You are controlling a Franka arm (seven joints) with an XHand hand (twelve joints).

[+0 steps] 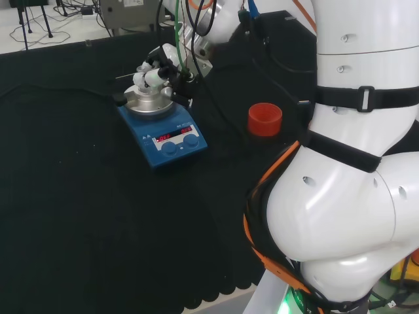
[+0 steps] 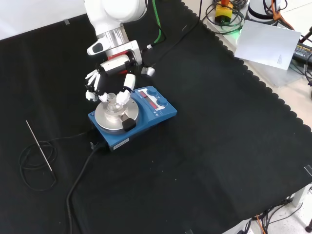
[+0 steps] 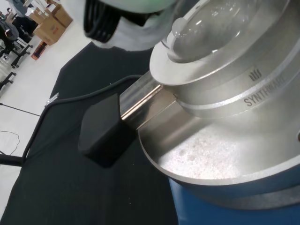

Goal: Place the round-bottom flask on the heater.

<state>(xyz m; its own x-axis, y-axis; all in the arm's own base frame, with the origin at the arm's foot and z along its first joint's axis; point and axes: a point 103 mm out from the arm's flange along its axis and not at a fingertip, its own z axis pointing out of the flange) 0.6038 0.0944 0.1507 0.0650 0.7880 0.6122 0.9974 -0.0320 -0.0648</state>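
In the front view, going left to right, a thin metal rod lies with a coil of black cable on the black-cloth tabletop, well apart from the fingers and to their lower left. Next comes the black and white hand, reaching down from above with its fingers curled round the neck of the clear glass round-bottom flask. The flask's bulb sits directly below the fingers, in the round silver metal block on top of the blue hotplate heater; the wrist view shows the clear bulb nested in the block's bowl, apparently seated, though contact cannot be confirmed. In the head view a red ribbed ring stand stands empty, well to the right of the fingers. The step in hand looks like the end of the placing: the flask is on the heater but not yet let go. The next move probably calls for uncurling the fingers slowly, without tipping the neck, then lifting straight up clear of the glass, so the flask rests upright in the block.
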